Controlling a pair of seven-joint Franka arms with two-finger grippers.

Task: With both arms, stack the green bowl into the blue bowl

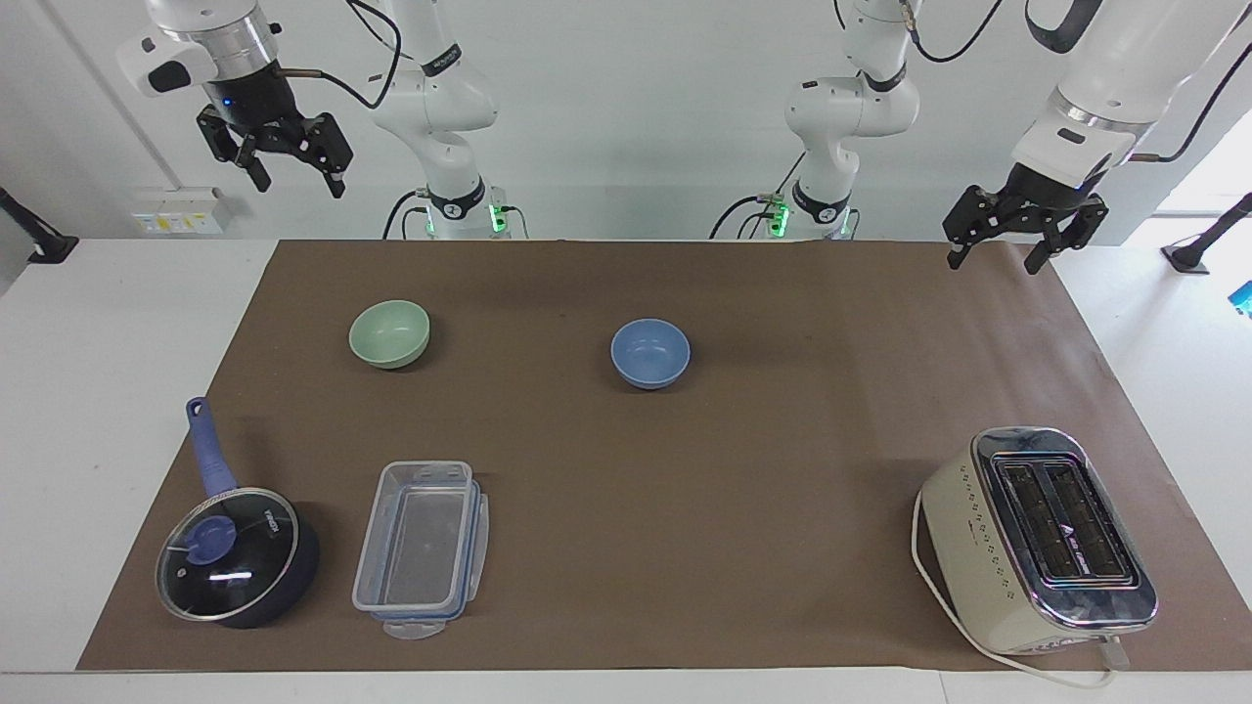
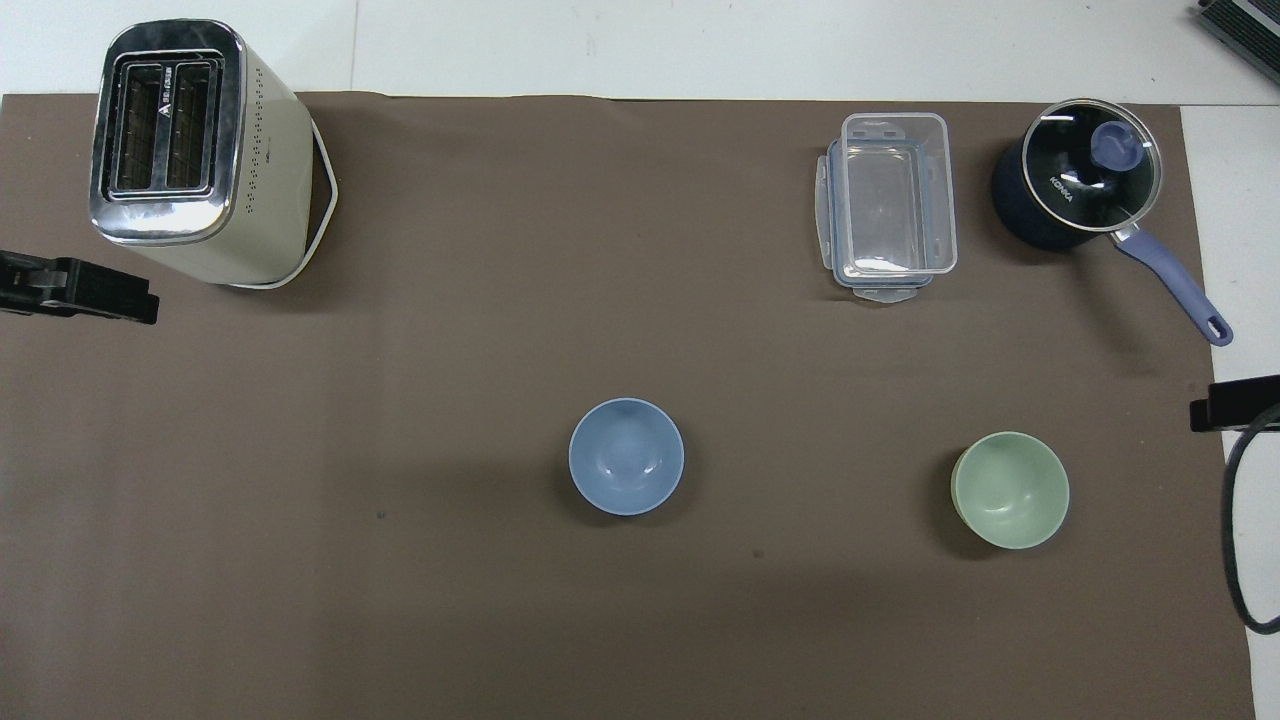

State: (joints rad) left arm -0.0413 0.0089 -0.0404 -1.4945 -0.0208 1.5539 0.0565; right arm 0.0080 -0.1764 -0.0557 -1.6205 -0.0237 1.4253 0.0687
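The green bowl (image 1: 389,333) (image 2: 1010,490) stands upright on the brown mat toward the right arm's end. The blue bowl (image 1: 650,353) (image 2: 626,456) stands upright near the mat's middle, well apart from the green bowl. Both bowls are empty. My right gripper (image 1: 298,184) hangs open and empty, high over the table's edge at the right arm's end. My left gripper (image 1: 991,264) hangs open and empty over the mat's corner at the left arm's end. In the overhead view a black finger of the left one shows, but none of the right one's (image 2: 1235,402).
A cream toaster (image 1: 1037,538) (image 2: 190,150) stands farthest from the robots at the left arm's end. A clear plastic container (image 1: 421,548) (image 2: 890,205) and a dark blue lidded saucepan (image 1: 235,557) (image 2: 1075,180) stand farther from the robots than the green bowl.
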